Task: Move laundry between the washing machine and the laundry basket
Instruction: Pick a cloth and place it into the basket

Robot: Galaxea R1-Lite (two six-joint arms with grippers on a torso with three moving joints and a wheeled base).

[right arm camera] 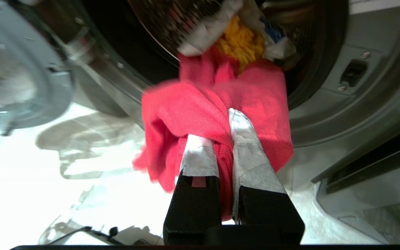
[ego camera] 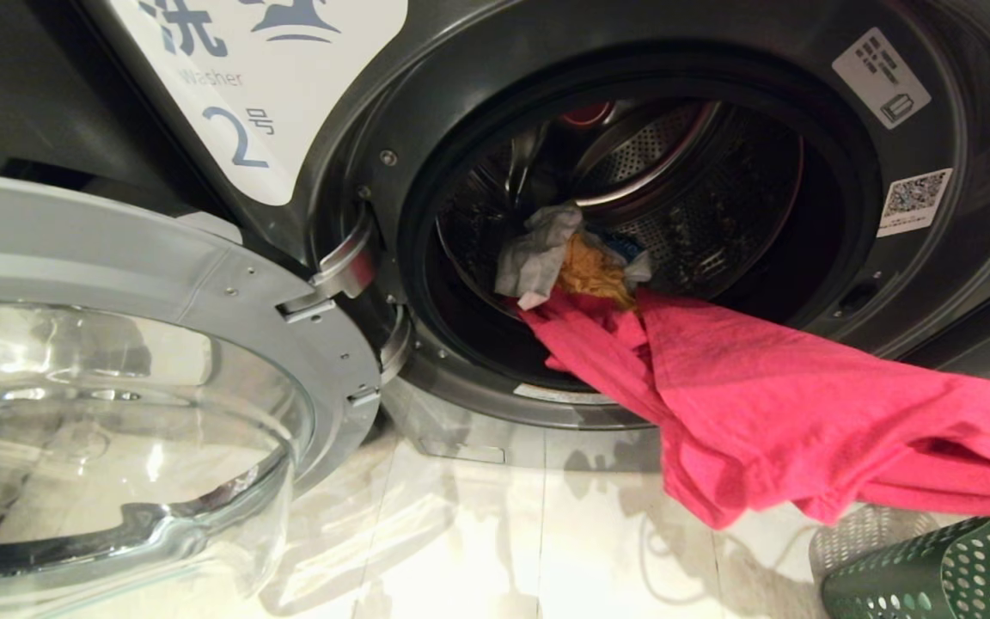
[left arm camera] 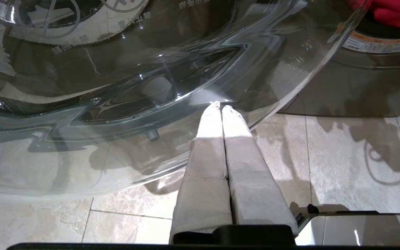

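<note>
The washing machine [ego camera: 933, 284] stands with its door open, and a pink-red garment [ego camera: 787, 404] stretches from the drum over the rim toward the lower right. Grey-white, orange and blue laundry [ego camera: 572, 258] lies behind it in the drum. My right gripper [right arm camera: 226, 128] is shut on a bunched fold of the pink-red garment [right arm camera: 200, 111], outside the drum; it lies beyond the head view's right edge. The green perforated laundry basket [ego camera: 959, 576] sits on the floor at the lower right. My left gripper [left arm camera: 221, 106] is shut and empty, low beside the glass door.
The open door [ego camera: 143, 284] with its glass bowl [left arm camera: 134, 90] fills the left side, hinged at the drum's left. Pale tiled floor [ego camera: 504, 533] lies below the drum opening between the door and the basket.
</note>
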